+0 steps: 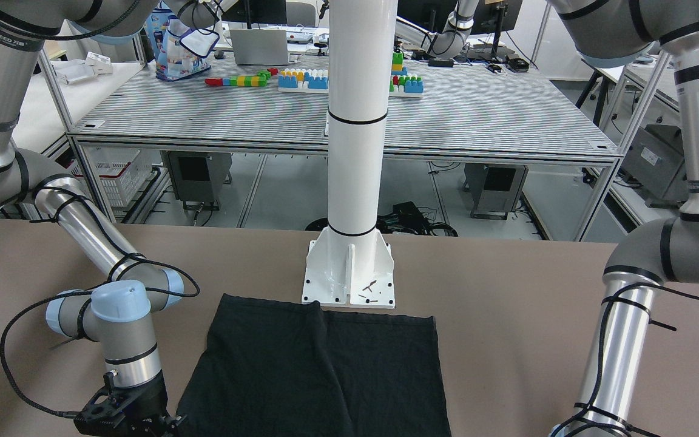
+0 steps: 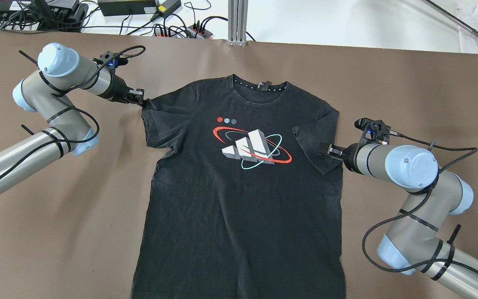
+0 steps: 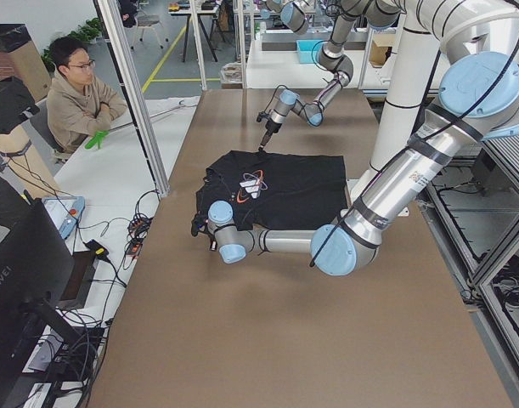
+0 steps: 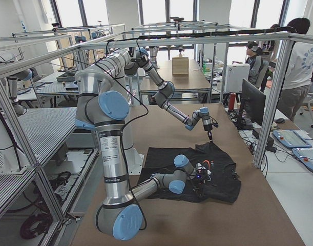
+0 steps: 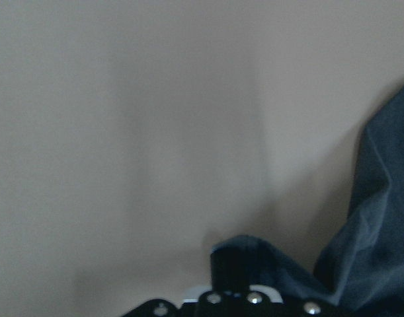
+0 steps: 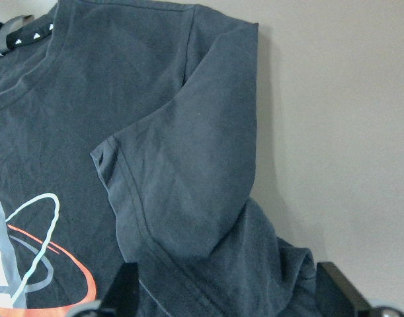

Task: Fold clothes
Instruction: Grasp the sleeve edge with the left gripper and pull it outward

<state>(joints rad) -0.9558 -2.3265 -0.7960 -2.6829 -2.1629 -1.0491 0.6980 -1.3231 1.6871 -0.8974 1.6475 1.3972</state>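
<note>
Left gripper (image 2: 138, 99) sits at the far-left corner of the T-shirt (image 2: 239, 199), right at the outer edge of the left sleeve (image 2: 158, 120). In the left wrist view a bit of dark fabric bunches up at the fingertips, so it reads as clenched on the sleeve edge. The arm comes in low over the brown table (image 2: 56, 249).

The T-shirt is black and lies flat, face up, mid-table. Its collar (image 2: 259, 86) points away from the robot, and the red, white and teal print (image 2: 252, 148) is on the chest. The hem lies just beside the base of the white pillar (image 1: 355, 121). The left sleeve is spread outward. The right sleeve (image 2: 315, 141) is turned in over the side of the body, with its cuff edge toward the print.

The right gripper (image 2: 326, 150) is low at the shirt's right edge, just above the turned-in sleeve. The right wrist view shows its fingers (image 6: 125, 290) spread wide, with wrinkled fabric lying between them. The jaws are released and not pinching the cloth.
</note>
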